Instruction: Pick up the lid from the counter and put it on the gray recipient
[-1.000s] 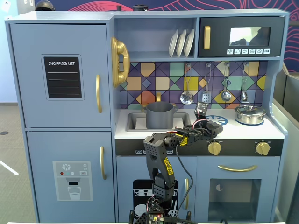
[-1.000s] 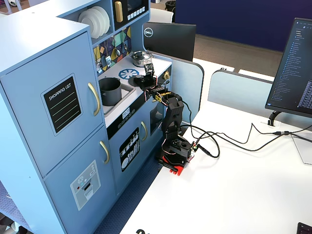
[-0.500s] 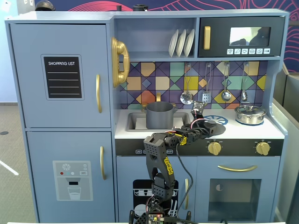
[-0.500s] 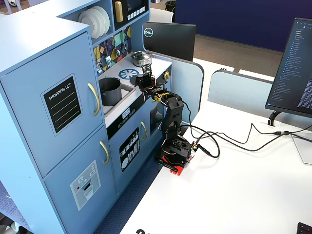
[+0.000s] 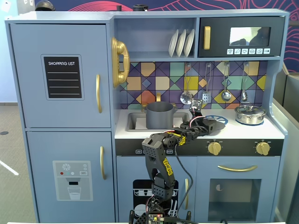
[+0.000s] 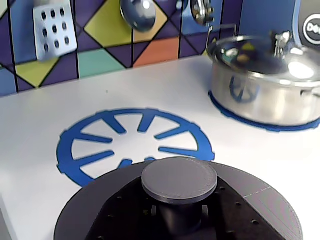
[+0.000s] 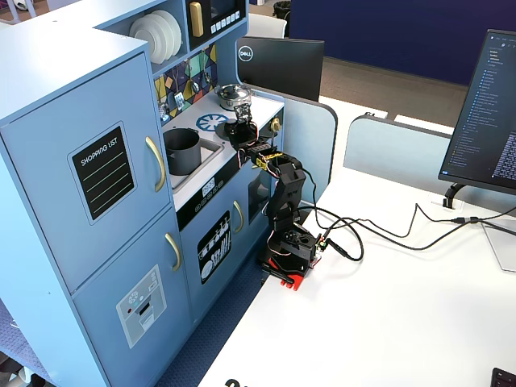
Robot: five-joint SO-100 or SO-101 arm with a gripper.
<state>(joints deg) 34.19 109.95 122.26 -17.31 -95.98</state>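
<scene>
The lid [image 6: 180, 200] is seen closest in the wrist view: a flat, round, matte dark-gray disc with a faintly grained surface, topped by a short stem and a small flat circular knob. It fills the lower edge of that view and hides the near part of the blue spoked burner print [image 6: 135, 142] on the smooth white counter [image 6: 40, 125]. In a fixed view the lid [image 5: 211, 125] appears as a dark disc at the end of the arm, over the counter's front edge, right of the sink. Whether it rests on the counter or is lifted cannot be told.

The gripper [image 5: 204, 122] is seen at the lid in a fixed view, and in the other one [image 7: 242, 131] as well, but its fingers are hidden by the disc and the arm's body, though the wrist view shows that they are clamped on the lid.

The gray recipient [image 5: 159, 115], a matte dark-gray cylinder with an open top, stands in the recessed sink [image 5: 134, 122], to the left of the lid and apart from it in that view. It is also shown in the other fixed view [image 7: 182, 150].

A shiny silver pot [image 6: 265, 82] with a polished lid is placed on a second blue ring at the counter's right. Metal utensils [image 5: 205, 88] are hung against a tiled backsplash [image 5: 154, 77] of colored triangles and diamonds.
</scene>
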